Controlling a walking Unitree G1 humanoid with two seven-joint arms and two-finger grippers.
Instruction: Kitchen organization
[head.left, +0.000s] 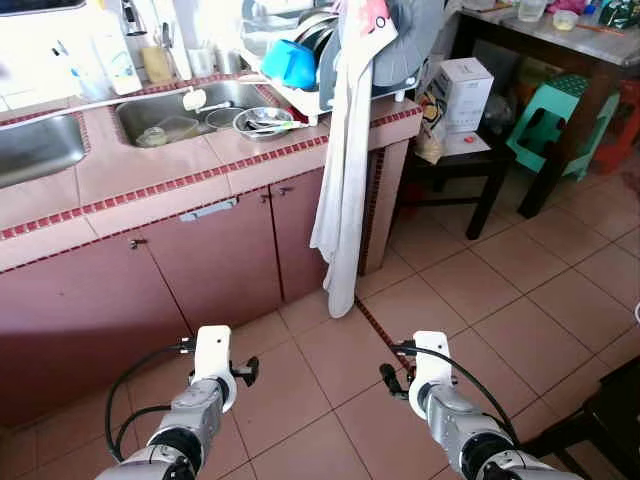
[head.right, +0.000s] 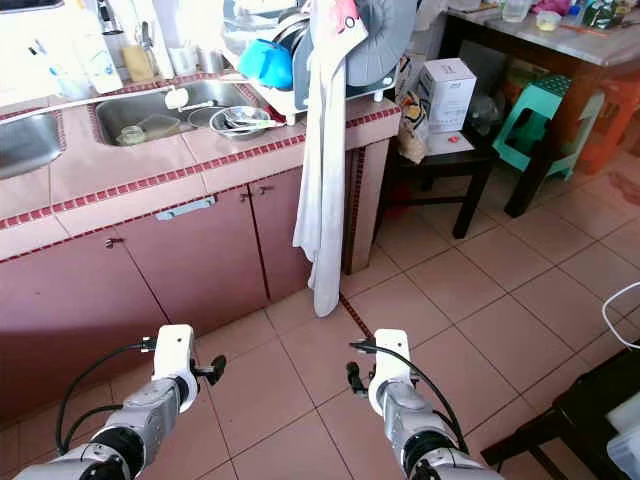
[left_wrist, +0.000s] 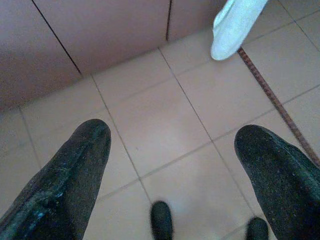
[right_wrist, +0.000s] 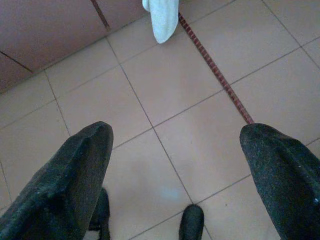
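Left tool (left_wrist: 170, 165) and right tool (right_wrist: 175, 170) hang low over the tiled floor (head.left: 560, 300), my fingers spread wide apart and gripping nothing. Ahead stands the pink tiled surface (head.left: 200, 165) with its cabinet doors (head.left: 200, 265) shut. Its sink (head.left: 175, 115) holds dishes, a metal bowl (head.left: 262, 122) sits at the basin's edge, and a white towel (head.left: 345, 180) drapes from the dish rack (head.left: 310, 90) nearly to the floor.

Pink cabinets (head.left: 200, 260), white hanging cloth (head.left: 340, 190), blue bowl (head.left: 288, 63).
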